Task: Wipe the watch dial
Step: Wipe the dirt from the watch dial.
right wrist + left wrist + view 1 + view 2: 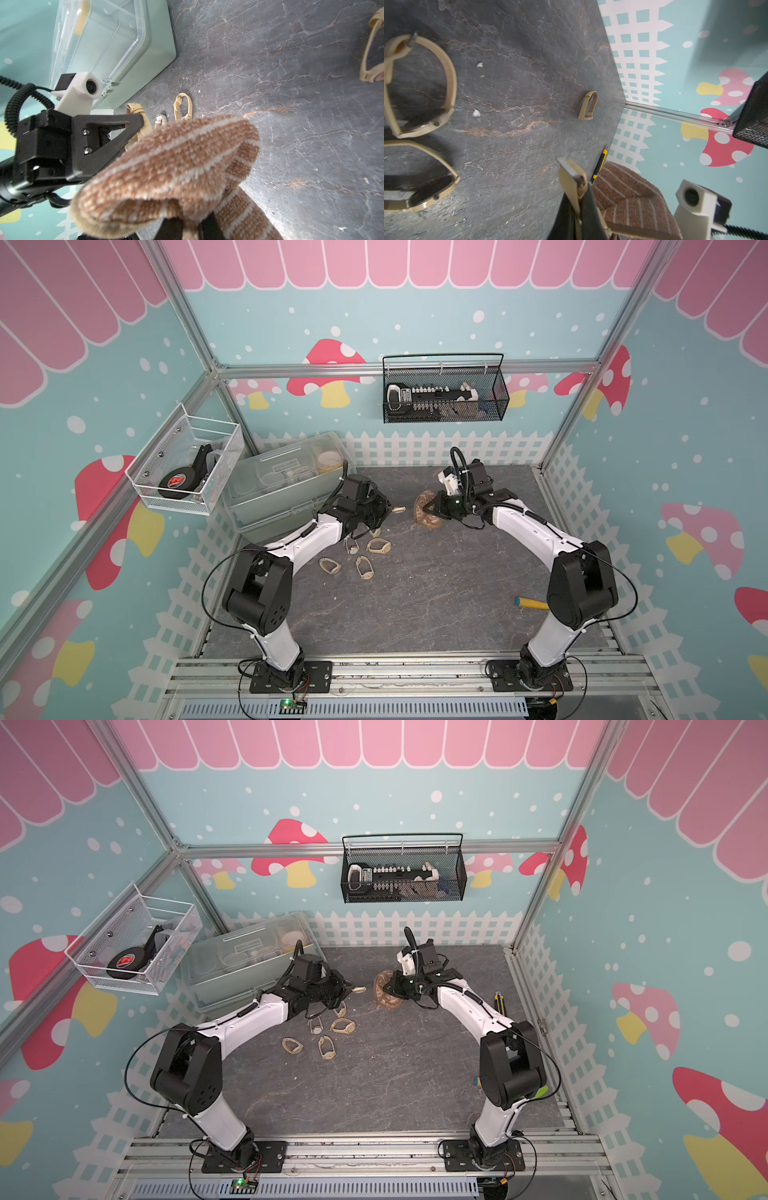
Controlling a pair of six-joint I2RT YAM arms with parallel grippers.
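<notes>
Striped brown-and-white cloth (166, 166) fills the foreground of the right wrist view, bunched up and pinched at its lower folds by the right gripper (190, 225), whose jaws are closed on it. In both top views that gripper sits at about one o'clock on the dark stone-patterned table (415, 614), with the cloth hanging off its tips toward nine o'clock. Facing it from the nine o'clock side is the left gripper (387, 511), jaws clamped on the tan strap of a watch (571, 174) — the left wrist view shows the strap squeezed between the two black fingers, its free end and a grey metal piece sticking out past them. The dial of this watch cannot be made out in any view. Watch and cloth are near each other but apart; a strip of table shows between them in both top views. At six to seven o'clock from the left gripper several loose watches (378, 546) lie on the table. A clear lidded box (286, 485) stands at ten o'clock, a yellow-handled tool (532, 603) lies at four o'clock beside the right arm, and a utility knife (498, 1001) lies at three o'clock — close to the table's edge.
</notes>
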